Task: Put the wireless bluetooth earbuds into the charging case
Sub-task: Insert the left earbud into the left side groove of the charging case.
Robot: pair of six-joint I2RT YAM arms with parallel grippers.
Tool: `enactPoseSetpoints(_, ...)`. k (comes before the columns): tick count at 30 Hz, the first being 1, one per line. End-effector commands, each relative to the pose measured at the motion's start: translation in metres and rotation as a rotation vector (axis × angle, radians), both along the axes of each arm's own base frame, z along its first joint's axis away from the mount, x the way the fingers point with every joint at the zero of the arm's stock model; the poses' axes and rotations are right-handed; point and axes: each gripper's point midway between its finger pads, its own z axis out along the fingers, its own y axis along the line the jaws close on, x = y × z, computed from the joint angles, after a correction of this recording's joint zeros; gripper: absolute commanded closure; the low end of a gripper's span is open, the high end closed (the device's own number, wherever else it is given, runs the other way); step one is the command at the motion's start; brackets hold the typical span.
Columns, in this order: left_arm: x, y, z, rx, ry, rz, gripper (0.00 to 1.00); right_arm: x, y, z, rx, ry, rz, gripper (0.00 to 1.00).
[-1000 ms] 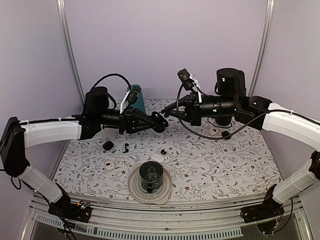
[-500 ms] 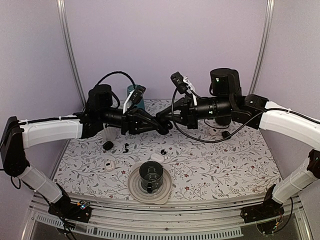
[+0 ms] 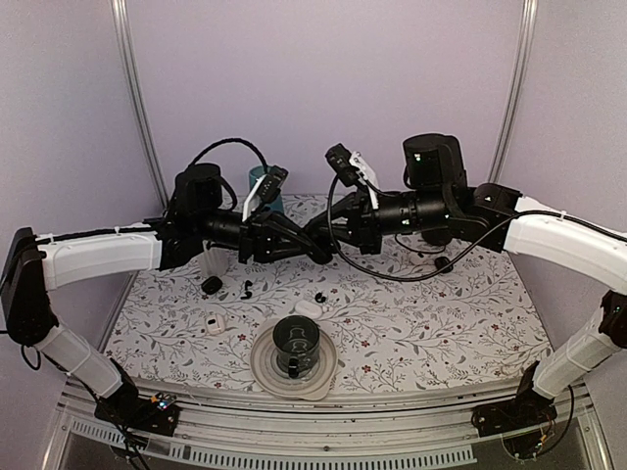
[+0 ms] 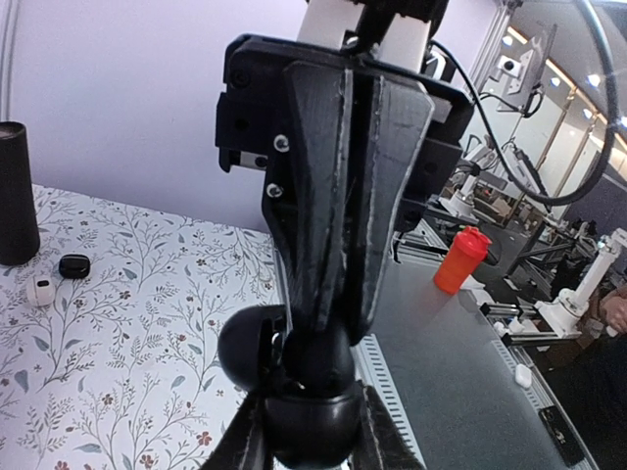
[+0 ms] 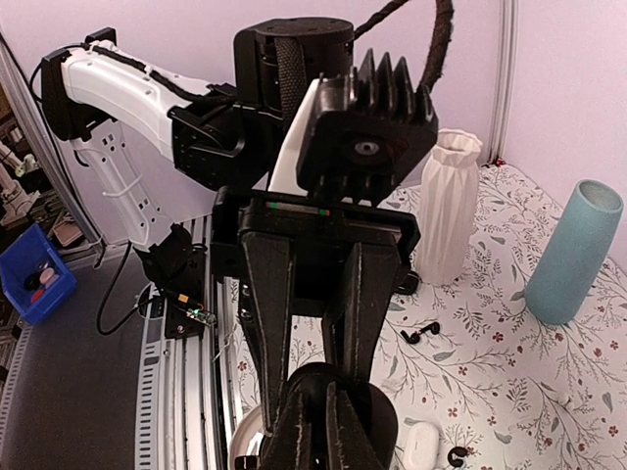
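Observation:
My left gripper (image 3: 315,247) is shut on the black oval charging case (image 4: 313,411) and holds it in the air above the back of the table. Its lid (image 4: 250,338) stands open to the side. My right gripper (image 3: 325,233) is shut, with its tips pressed into the open case (image 5: 377,411). Whether anything is between its tips is hidden. Two tiny black hook-shaped earbuds (image 3: 247,289) (image 3: 320,297) lie on the table below. They also show in the right wrist view (image 5: 421,335) (image 5: 457,456).
A black cup (image 3: 296,343) stands on a white round plate (image 3: 263,360) at the front middle. Two small black pods (image 3: 211,285) (image 3: 443,263) and two small white pieces (image 3: 215,323) (image 3: 307,307) lie about. A white vase (image 5: 449,206) and a blue vase (image 5: 573,255) stand at the back left.
My right gripper has moved left and my left gripper a little right, so the right tips now meet the held case. The things on the table have not moved.

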Motion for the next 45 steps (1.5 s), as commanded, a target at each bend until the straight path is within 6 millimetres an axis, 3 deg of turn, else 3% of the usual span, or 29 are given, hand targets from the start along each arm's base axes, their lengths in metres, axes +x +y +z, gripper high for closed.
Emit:
enactPoseSetpoints(1,-0.008,-0.003,0.02,-0.036,-0.058,-0.016,1.0,0.009,0.002,-0.001,-0.021,-0.015,-0.053,0.96)
enactPoseSetpoints(16,-0.003,0.001,0.033,-0.064,-0.103,0.049,1.0,0.005,0.004,-0.013,-0.054,0.006,-0.022,0.96)
enactPoseSetpoints(29,-0.004,0.005,0.041,-0.088,-0.127,0.077,1.0,0.005,0.019,-0.023,-0.091,0.015,-0.025,0.94)
enactPoseSetpoints(38,0.002,0.014,0.041,-0.103,-0.132,0.134,1.0,0.01,0.008,0.001,-0.038,-0.027,-0.088,0.76)
enactPoseSetpoints(45,0.011,0.017,0.032,-0.091,-0.113,0.175,1.0,0.005,0.003,0.023,0.02,-0.047,-0.089,0.73)
